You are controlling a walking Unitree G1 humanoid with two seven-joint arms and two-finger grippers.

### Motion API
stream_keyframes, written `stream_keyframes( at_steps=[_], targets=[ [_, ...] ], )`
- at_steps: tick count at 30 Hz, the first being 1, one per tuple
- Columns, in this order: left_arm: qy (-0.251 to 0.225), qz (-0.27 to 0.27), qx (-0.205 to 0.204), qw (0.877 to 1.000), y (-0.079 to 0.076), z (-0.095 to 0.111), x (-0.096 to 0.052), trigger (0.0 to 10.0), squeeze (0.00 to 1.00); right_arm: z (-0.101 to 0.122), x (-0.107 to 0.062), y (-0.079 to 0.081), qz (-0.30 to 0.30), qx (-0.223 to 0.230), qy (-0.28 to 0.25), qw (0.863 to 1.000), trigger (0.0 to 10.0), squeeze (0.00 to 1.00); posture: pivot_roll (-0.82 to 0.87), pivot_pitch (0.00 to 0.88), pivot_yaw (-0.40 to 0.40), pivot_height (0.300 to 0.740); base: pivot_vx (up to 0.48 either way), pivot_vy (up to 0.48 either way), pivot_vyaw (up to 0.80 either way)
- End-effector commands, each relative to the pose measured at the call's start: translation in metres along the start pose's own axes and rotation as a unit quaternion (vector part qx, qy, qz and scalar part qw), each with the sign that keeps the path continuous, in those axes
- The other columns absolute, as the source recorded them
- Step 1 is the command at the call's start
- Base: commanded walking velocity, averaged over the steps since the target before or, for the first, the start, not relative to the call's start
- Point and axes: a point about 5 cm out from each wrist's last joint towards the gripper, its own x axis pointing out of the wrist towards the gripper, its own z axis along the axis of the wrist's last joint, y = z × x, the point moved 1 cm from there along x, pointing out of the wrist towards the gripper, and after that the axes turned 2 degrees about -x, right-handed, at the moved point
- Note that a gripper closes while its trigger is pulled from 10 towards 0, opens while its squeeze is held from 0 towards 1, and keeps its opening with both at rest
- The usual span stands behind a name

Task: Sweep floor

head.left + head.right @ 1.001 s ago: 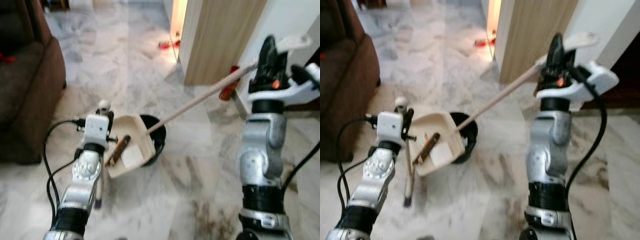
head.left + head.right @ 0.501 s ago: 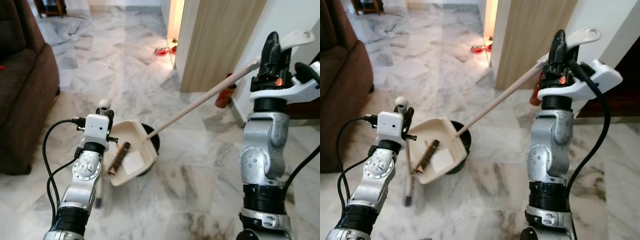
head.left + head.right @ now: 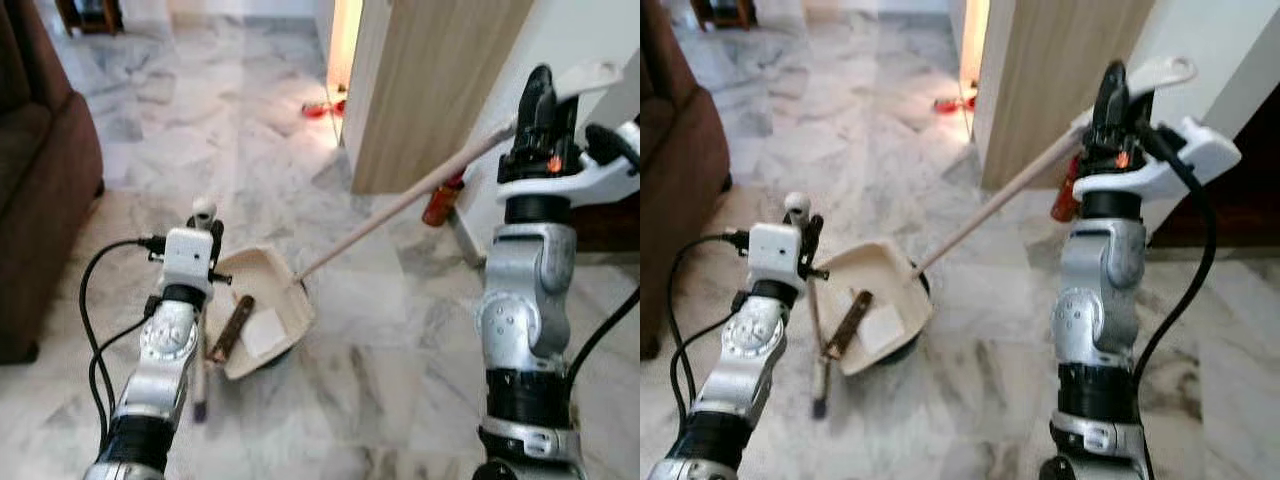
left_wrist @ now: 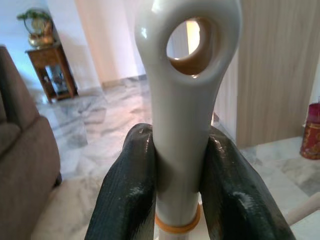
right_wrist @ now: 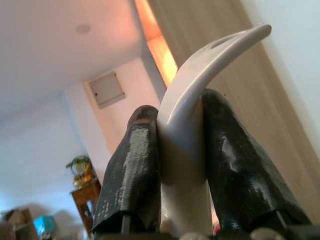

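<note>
1. No legible text, label, brand, number or sign appears in any view.
2. The red canister [image 3: 441,201] standing on the floor at the right, beside the wooden panel, bears pale markings too blurred to read.

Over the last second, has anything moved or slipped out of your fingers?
The camera shifted, so the sofa and wall slid in frame. The dustpan now covers more of the black bin beneath it. No grip changed: the left gripper stays shut on the broom handle, the right gripper on the dustpan handle, and the brown debris still lies in the pan.
</note>
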Motion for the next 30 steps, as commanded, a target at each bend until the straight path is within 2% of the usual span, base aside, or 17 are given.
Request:
stream_keyframes(
  at_steps=[1,18,30],
  targets=[
    [-0.022,0.001,0.002,1.000,0.0010,0.0095,0.0024,10.0,0.00,0.0112,0.0050,0.0072,0.008,0.018,-0.028,0.999,10.0,0.00,0.22,0.128,-0.082,0.740,0.000,0.277,0.00],
    [-0.023,0.002,0.004,1.000,0.0028,0.0100,0.0018,10.0,0.00,0.0095,0.0037,0.0078,0.007,0.019,-0.022,1.000,10.0,0.00,0.22,0.132,-0.081,0.740,0.000,0.454,0.00],
    [-0.040,-0.009,0.004,0.999,-0.0023,0.0146,0.0023,10.0,0.00,0.0091,0.0033,0.0081,0.007,0.018,-0.022,1.000,10.0,0.00,0.22,0.110,-0.074,0.740,0.000,0.000,0.00]
  ],
)
